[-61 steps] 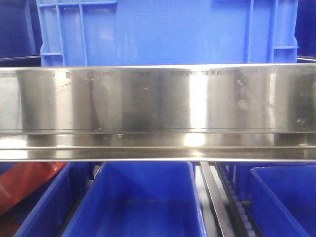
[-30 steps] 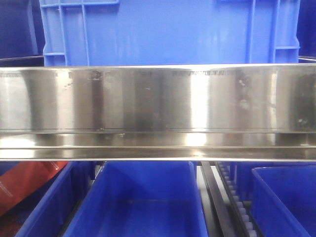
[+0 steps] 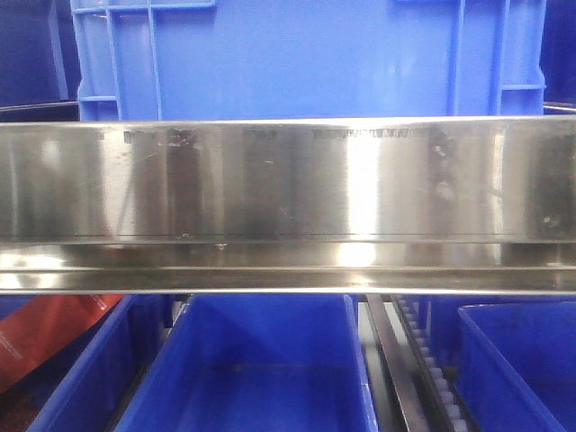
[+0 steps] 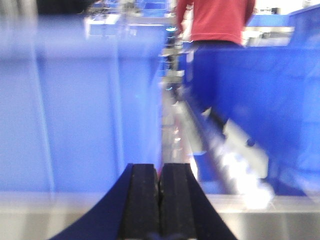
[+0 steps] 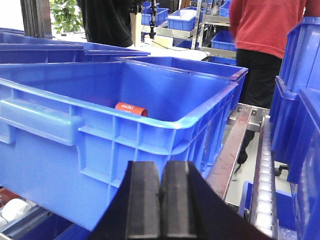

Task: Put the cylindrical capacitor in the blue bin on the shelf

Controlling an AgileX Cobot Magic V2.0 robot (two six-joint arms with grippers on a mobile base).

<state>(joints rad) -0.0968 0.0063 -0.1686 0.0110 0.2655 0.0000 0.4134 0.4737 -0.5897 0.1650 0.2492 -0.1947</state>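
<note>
A warehouse aisle of blue plastic bins on roller racks fills all three views. From the front camera, the shelf [image 3: 288,202] shows as a broad, shiny steel front rail running edge to edge. A large blue crate [image 3: 306,58] stands on the tier above it. Below the rail sit an open blue bin [image 3: 256,369], a second one at the right [image 3: 522,364], and a red bag [image 3: 45,337] at the lower left. Faint printed marks run along the top of the rail, too smeared to read.

The left gripper [image 4: 159,200] has its two black pads pressed flat together, with nothing visible between them. Ahead of it the view is blurred (blue bin walls either side and a steel ledge below). A person in a red top [image 4: 215,20] stands at the far end.

The right gripper [image 5: 160,200] is likewise clamped pad to pad with nothing showing between. It sits just in front of a big blue bin with a moulded handle [image 5: 115,120]. Inside that bin, against the far wall, lies a red cylinder [image 5: 131,108] with white digits that look like "4680"; a second line beneath is cut off by the rim. To the right run a steel rail and white rollers [image 5: 262,165]. Two people stand behind, one in red [image 5: 270,25] and one in black [image 5: 107,20].

The red cylinder looks like the cylindrical capacitor; it lies in the bin ahead of the right gripper, not between either pair of jaws.
</note>
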